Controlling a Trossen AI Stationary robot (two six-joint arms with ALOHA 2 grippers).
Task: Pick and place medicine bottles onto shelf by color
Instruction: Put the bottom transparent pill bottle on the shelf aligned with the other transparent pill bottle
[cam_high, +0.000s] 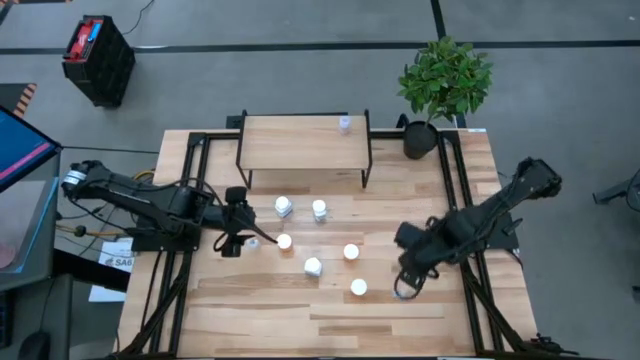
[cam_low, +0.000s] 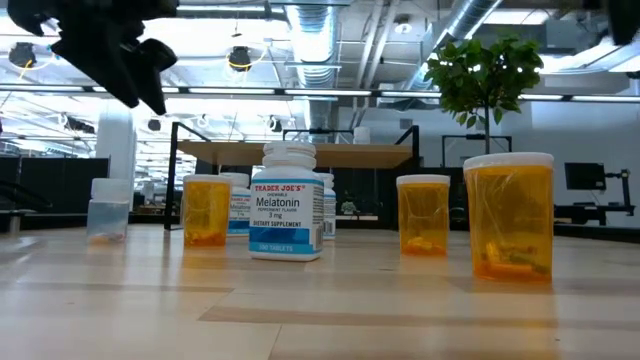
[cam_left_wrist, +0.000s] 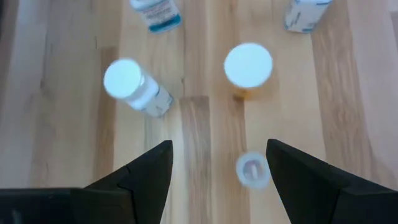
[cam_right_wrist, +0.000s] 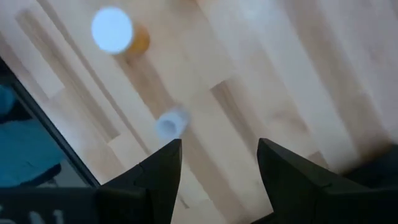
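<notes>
Several medicine bottles stand upright on their bases on the wooden tabletop: white ones (cam_high: 283, 207) (cam_high: 320, 210) (cam_high: 313, 266), orange ones with white caps (cam_high: 284, 241) (cam_high: 351, 252) (cam_high: 358, 287), and a small clear one (cam_left_wrist: 252, 169) below my left gripper. Another small clear one (cam_right_wrist: 169, 122) stands below my right gripper. One bottle (cam_high: 345, 123) stands on the shelf (cam_high: 300, 145) at the far side. My left gripper (cam_high: 238, 243) hangs open above the table, left of the bottle group. My right gripper (cam_high: 408, 275) hangs open at the right, empty.
A potted plant (cam_high: 440, 85) stands at the table's far right corner beside the shelf. Black frame rails (cam_high: 470, 280) run along the table's left and right sides. Bare board lies along the near edge (cam_high: 300, 325).
</notes>
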